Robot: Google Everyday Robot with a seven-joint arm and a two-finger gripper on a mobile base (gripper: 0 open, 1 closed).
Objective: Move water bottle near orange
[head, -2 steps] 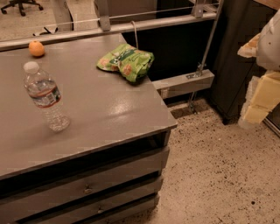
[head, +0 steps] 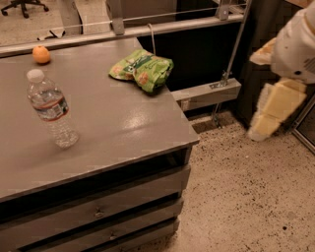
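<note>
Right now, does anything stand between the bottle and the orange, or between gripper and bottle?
Nothing visible. Bare table separates bottle and orange. The gripper hangs right of the table, over the floor; the snack bag lies farther back, seemingly off its path.

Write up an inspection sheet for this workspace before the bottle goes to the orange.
Surface: grey cabinet top, with drawers below.
Job's things: water bottle stands upright at the front left; orange sits at the back left, apart from the bottle.
Clutter: green snack bag lies at the back right edge.
Grippers: gripper is off to the right of the cabinet, over the floor, touching none of the items.
Cables: thin cord rises behind the bag.
Surroundings: speckled floor; metal rail behind the cabinet; office chair at the far back left.
</note>
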